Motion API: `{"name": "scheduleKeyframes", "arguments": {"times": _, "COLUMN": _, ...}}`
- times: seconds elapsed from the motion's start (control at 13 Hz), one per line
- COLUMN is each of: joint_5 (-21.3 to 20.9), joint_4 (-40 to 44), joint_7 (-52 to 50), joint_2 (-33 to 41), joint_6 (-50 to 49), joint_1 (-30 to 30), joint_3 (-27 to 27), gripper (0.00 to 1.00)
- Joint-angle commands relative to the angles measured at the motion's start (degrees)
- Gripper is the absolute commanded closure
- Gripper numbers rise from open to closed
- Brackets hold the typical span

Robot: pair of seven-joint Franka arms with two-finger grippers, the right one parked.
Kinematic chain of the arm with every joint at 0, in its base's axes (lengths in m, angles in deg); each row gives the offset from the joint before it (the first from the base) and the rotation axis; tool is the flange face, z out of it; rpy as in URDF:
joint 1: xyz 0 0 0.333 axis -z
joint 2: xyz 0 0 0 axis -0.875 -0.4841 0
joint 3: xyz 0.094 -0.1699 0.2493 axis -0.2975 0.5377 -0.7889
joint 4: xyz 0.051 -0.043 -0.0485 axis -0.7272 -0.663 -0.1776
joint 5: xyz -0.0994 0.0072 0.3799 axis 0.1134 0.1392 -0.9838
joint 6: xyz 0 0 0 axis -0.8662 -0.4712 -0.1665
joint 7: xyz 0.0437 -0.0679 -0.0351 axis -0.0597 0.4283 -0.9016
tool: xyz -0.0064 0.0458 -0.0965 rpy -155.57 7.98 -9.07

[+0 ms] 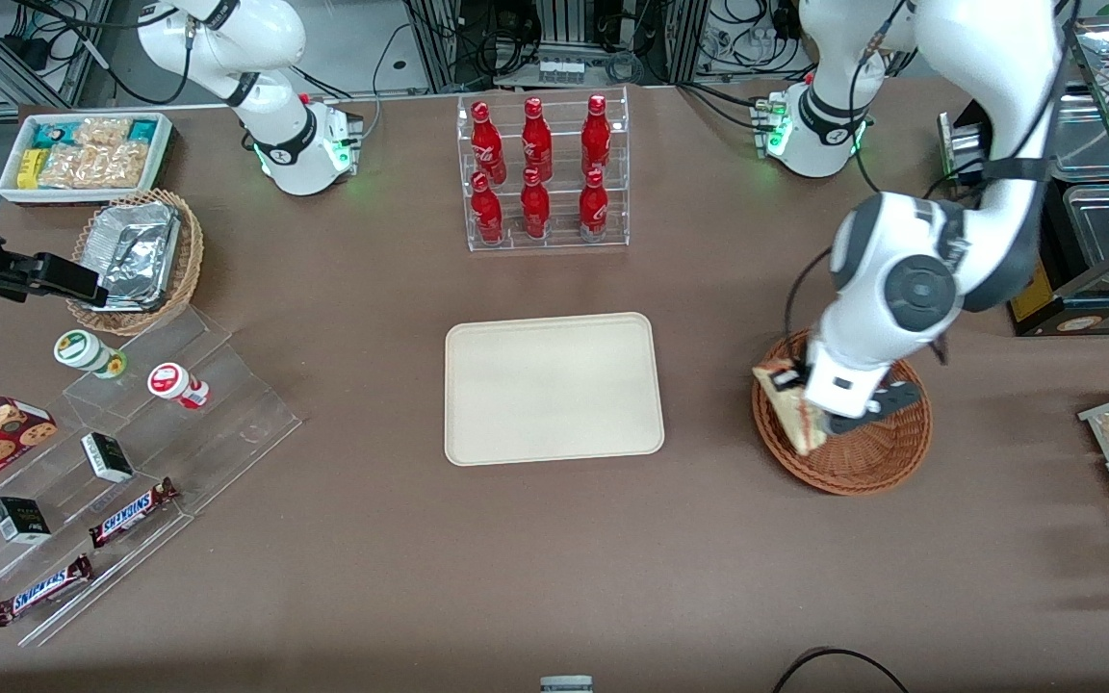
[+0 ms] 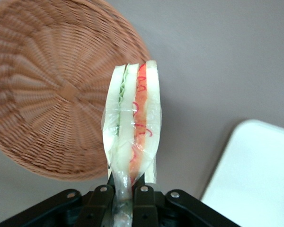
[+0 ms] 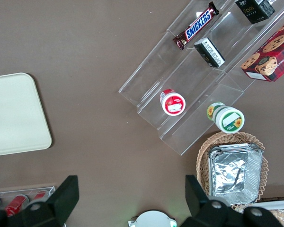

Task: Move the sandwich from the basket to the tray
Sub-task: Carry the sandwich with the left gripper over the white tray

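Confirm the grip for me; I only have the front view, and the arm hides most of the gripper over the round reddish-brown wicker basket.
Observer: The left wrist view shows the gripper shut on the clear wrap at one end of the triangular white-bread sandwich.
Operator: Tell me what remains in the basket.
Observer: Nothing shows in the part of the round reddish-brown wicker basket that the wrist view covers; only bare weave.
Operator: Report whether the sandwich touches the basket.
Observer: It appears lifted, over the basket's rim on the side toward the flat rectangular cream tray.
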Motion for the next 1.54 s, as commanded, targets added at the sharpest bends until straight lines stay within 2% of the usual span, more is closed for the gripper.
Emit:
{"name": "scheduleKeyframes", "arguments": {"times": 0.0, "joint_5": 0.5, "joint_4": 2.9, "joint_7": 0.3, "joint_2": -2.7, "joint_6": -1.0, "joint_1": 5.3, "joint_3": -0.7, "gripper": 1.0}}
{"name": "scheduleKeyframes", "arguments": {"times": 0.38, "joint_5": 0.5, "joint_4": 18.6, "joint_7": -0.2, "joint_2": -13.9, "joint_6": -6.4, "joint_1": 13.8, "joint_3": -0.7, "gripper": 1.0}}
{"name": "scheduleKeyframes", "arguments": {"times": 0.92, "joint_5": 0.5, "joint_4": 31.3, "joint_7": -8.7, "joint_2": -25.0, "joint_6": -6.2, "joint_1": 23.1, "joint_3": -0.7, "gripper": 1.0}}
{"name": "scheduleKeyframes", "arguments": {"times": 1.08, "joint_5": 0.5, "joint_4": 34.1, "joint_7": -11.0, "joint_2": -27.9, "joint_6": -6.2, "joint_1": 25.1, "joint_3": -0.7, "gripper": 1.0}}
{"name": "scheduleKeyframes", "arguments": {"times": 1.46, "joint_5": 0.4, "joint_4": 34.5, "joint_7": -14.3, "joint_2": -30.3, "joint_6": -2.2, "joint_1": 27.7, "joint_3": -0.7, "gripper": 1.0}}
